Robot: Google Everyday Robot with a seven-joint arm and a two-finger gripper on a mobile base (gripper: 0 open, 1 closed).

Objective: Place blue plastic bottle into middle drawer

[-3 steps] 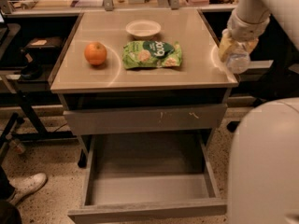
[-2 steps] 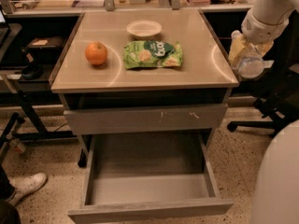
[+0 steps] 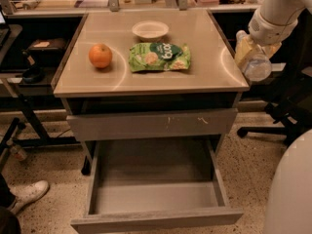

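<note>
The blue plastic bottle point(image 3: 258, 66), clear and ribbed with a pale cap, is held tilted just off the right edge of the tabletop point(image 3: 204, 74). My gripper point(image 3: 248, 51), on the white arm coming in from the upper right, is shut on the bottle's upper half. The middle drawer point(image 3: 155, 220) is pulled wide open below the table, its grey floor bare and its front panel plain. It lies well below and to the left of the bottle.
An orange point(image 3: 100, 55), a green snack bag point(image 3: 160, 56) and a white bowl point(image 3: 150, 29) sit on the tabletop. A scratched grey drawer front point(image 3: 151, 124) is closed above the open drawer. A chair base point(image 3: 273, 117) stands right. My white body point(image 3: 292, 189) fills the lower right.
My arm has carried the bottle to the right, from over the table's right edge to just beyond it. The things on the table and the drawer have not moved.
</note>
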